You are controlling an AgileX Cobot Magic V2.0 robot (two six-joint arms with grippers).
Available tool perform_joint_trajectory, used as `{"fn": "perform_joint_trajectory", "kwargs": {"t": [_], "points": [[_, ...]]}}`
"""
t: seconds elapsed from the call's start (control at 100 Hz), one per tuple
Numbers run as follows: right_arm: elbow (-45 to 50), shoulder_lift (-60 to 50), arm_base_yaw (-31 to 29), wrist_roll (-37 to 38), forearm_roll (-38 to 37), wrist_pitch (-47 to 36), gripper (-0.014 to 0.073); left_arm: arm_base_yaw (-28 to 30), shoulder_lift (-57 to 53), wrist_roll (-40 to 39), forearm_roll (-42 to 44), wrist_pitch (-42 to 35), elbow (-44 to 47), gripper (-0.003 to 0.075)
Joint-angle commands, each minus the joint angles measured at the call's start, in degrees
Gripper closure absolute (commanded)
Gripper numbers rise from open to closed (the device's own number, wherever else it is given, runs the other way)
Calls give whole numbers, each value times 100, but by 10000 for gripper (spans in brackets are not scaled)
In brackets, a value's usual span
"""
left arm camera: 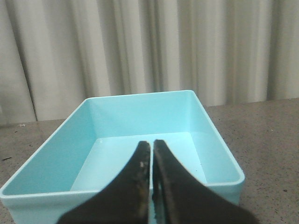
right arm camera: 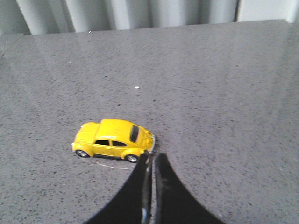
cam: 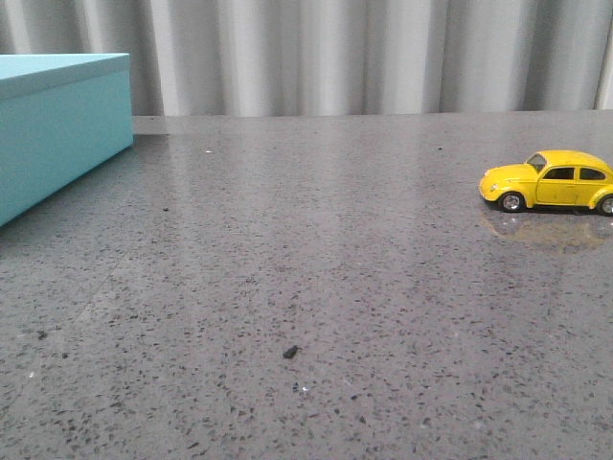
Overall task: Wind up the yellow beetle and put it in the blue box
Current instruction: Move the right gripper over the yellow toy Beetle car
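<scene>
Front view shows the blue box (cam: 59,125) at the far left of the gray table (cam: 306,287), and the yellow beetle (cam: 550,181) on its wheels far off at the right edge, nose pointing left. My left gripper (left arm camera: 152,145) is held up short of the open box, fingers pressed together, holding nothing. My right gripper (right arm camera: 152,156) is pressed together too, its tips well higher than the little car, not touching it.

Left gripper (left arm camera: 152,145) and right gripper (right arm camera: 152,156) have jaws closed (both empty).
</scene>
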Motion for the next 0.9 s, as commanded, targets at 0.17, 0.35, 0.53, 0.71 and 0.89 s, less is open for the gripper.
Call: {"fn": "perform_joint_trajectory", "kwargs": {"t": [0.17, 0.35, 0.53, 0.71, 0.89], "points": [[-1279, 1605, 589, -30, -6, 406, 654, -22, 126, -41, -50, -382, -201, 741], [-2377, 2970, 869, -30, -6, 1384, 654, -22, 126, -41, -50, -377, -201, 741], [-3432, 4073, 869, -30, -6, 2303, 654, -22, 126, -41, -50, -377, -201, 741], [-4249, 4902, 869, -30, -6, 2996, 653, -22, 126, -41, -50, -377, -201, 741], [-4692, 5455, 869, -30, 4, 3245, 653, -22, 126, -41, -50, -377, -201, 741]]}}
